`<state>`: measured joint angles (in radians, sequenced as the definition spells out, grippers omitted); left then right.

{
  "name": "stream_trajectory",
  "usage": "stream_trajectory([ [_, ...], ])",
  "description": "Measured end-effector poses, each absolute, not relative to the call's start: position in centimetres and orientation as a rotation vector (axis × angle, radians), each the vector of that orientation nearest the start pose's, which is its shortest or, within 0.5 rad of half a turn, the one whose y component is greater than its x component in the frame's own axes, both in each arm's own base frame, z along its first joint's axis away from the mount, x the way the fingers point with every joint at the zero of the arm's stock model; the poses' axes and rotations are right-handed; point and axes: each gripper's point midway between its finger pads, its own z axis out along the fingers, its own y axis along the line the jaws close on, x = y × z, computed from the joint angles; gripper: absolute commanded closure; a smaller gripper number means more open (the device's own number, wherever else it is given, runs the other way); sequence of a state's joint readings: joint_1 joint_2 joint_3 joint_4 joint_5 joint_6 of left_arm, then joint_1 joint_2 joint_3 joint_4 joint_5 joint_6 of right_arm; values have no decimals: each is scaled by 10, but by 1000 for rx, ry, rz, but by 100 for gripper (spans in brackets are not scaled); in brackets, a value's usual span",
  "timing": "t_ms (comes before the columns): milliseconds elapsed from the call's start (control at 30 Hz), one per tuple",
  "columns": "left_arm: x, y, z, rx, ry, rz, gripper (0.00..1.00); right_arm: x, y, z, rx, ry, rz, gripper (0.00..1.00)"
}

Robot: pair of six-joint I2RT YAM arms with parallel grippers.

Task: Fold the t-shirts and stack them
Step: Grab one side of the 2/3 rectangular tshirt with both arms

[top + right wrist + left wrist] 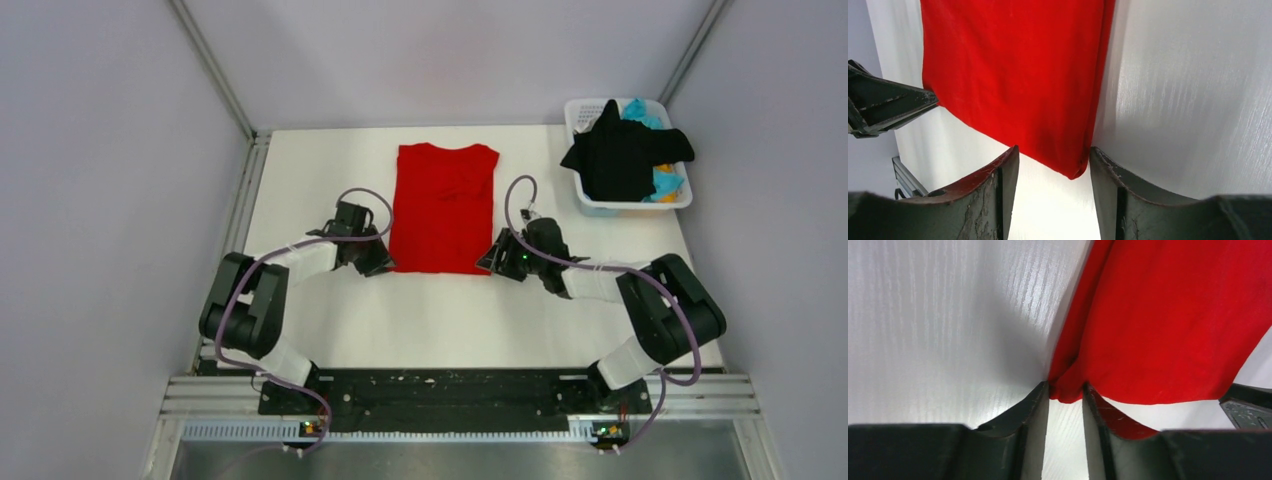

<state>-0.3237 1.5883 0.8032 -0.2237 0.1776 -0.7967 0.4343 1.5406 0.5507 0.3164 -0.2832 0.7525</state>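
A bright red t-shirt (443, 205), folded into a long strip, lies flat mid-table with its collar at the far end. My left gripper (380, 262) is at its near left corner. In the left wrist view that corner (1066, 390) is bunched between the narrowed fingertips and touches both, but the left gripper (1065, 387) is still closing on it. My right gripper (497, 262) is at the near right corner. Its jaws (1054, 152) stand wide apart around the folded corner (1075, 167), which touches only the right-hand fingertip. A black t-shirt (625, 155) drapes over cyan cloth (637, 110) and a bit of orange cloth (665, 168).
A white plastic basket (580, 105) holding the other shirts stands at the far right corner of the table. Grey walls close in both sides and the back. The other gripper's tip shows at the edge of each wrist view (888, 105) (1248, 405).
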Motion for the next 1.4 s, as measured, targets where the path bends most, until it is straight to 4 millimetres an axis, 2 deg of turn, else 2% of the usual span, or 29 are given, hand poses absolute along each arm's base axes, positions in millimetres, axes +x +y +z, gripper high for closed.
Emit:
stream_trajectory([
  [267,309,-173,22,-580,2638,-661,100,295,219,32,236,2392,899,54],
  [500,310,-176,21,-573,2633,-687,100,295,216,28,245,2397,846,68],
  [600,311,-177,21,-573,2620,-701,100,295,214,25,240,2398,812,81],
  [700,310,-177,21,-579,2605,-711,100,295,212,21,234,2404,780,100],
  [933,307,-177,21,-600,2561,-742,100,292,216,20,212,2408,774,100],
  [1000,302,-177,21,-610,2539,-763,100,282,217,19,198,2414,771,100],
  [1133,271,-179,19,-617,2515,-809,100,252,210,18,178,2443,759,100],
  [1400,191,-206,18,-505,2540,-888,100,173,203,22,67,2534,754,100],
])
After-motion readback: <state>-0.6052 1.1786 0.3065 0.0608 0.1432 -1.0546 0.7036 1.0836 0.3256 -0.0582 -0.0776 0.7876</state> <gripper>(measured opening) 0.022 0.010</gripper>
